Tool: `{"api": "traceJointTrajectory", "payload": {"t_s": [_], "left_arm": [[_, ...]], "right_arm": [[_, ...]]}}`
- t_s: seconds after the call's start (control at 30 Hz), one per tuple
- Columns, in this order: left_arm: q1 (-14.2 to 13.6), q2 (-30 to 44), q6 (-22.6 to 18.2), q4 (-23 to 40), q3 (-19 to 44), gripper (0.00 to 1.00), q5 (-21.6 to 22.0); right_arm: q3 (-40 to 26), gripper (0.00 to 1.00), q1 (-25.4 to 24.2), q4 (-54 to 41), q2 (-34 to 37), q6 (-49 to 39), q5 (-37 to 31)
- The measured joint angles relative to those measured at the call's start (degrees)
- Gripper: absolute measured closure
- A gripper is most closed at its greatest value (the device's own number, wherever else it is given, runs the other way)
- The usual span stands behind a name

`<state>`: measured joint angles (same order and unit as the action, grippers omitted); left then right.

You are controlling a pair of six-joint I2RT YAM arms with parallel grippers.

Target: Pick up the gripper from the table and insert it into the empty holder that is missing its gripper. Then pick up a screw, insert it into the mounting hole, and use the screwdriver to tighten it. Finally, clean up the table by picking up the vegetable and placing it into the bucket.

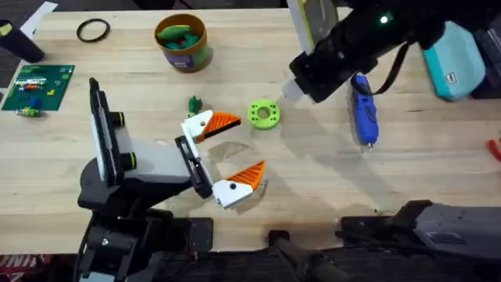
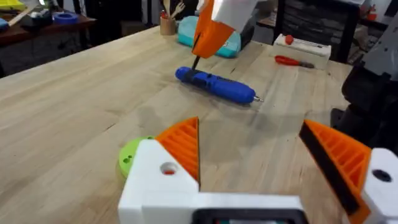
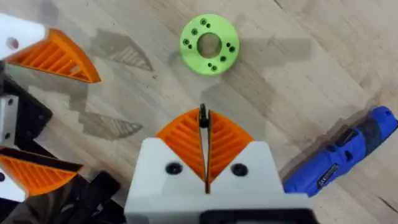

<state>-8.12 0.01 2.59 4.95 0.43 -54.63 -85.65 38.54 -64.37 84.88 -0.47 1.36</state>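
Observation:
My right gripper (image 3: 203, 121) is shut on a thin dark screw (image 3: 203, 115) and hangs above the table between the lime-green ring (image 3: 193, 45) and the blue screwdriver (image 3: 348, 155). In the overhead view the right gripper (image 1: 291, 90) sits just right of the ring (image 1: 255, 114). The screwdriver (image 1: 362, 110) lies flat on the table farther right. My left gripper (image 1: 250, 143) stands open and empty just left of the ring. The tiny green vegetable (image 1: 195, 103) lies left of the ring. The yellow-olive bucket (image 1: 182, 41) stands at the back. I cannot make out the holder.
A green circuit board (image 1: 37, 84) and a black ring (image 1: 93, 30) lie at the far left. A teal box (image 1: 454, 59) stands at the back right, and a red-handled tool (image 2: 295, 61) lies near the right edge. Bare wood lies in front of the ring.

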Motion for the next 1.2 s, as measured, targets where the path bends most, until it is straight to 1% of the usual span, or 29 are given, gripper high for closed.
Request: {"api": "traceJointTrajectory", "payload": {"t_s": [0.27, 0.4, 0.53, 0.7, 0.9, 1.03, 1.2], "left_arm": [[0.00, 0.00, 0.00, 0.00, 0.00, 0.014, 0.00], [0.00, -0.01, 0.00, 0.00, 0.00, 0.014, 0.00], [0.00, 0.00, 0.00, 0.00, 0.00, 0.014, 0.00], [0.00, -0.02, 0.00, 0.00, 0.00, 0.014, 0.00], [0.00, 0.00, 0.00, 0.00, 0.00, 0.014, 0.00], [0.00, -0.02, 0.00, 0.00, 0.00, 0.014, 0.00], [0.00, 0.00, 0.00, 0.00, 0.00, 0.014, 0.00]], "right_arm": [[-0.11, 0.999, 0.00, -0.26, 0.00, 0.00, 0.89], [-2.36, 0.999, 0.00, -3.38, 0.16, -0.49, 1.62], [-8.67, 0.999, 0.00, -8.63, 1.37, -1.85, 2.13], [-18.45, 0.999, 0.35, -14.65, 5.03, -3.53, 2.54], [-28.93, 0.999, 3.41, -16.30, 11.09, -5.39, 2.58], [-33.11, 0.999, 6.41, -16.27, 14.33, -7.55, 2.99], [-33.82, 0.999, 10.39, -15.07, 15.26, -11.88, 4.38]]}}
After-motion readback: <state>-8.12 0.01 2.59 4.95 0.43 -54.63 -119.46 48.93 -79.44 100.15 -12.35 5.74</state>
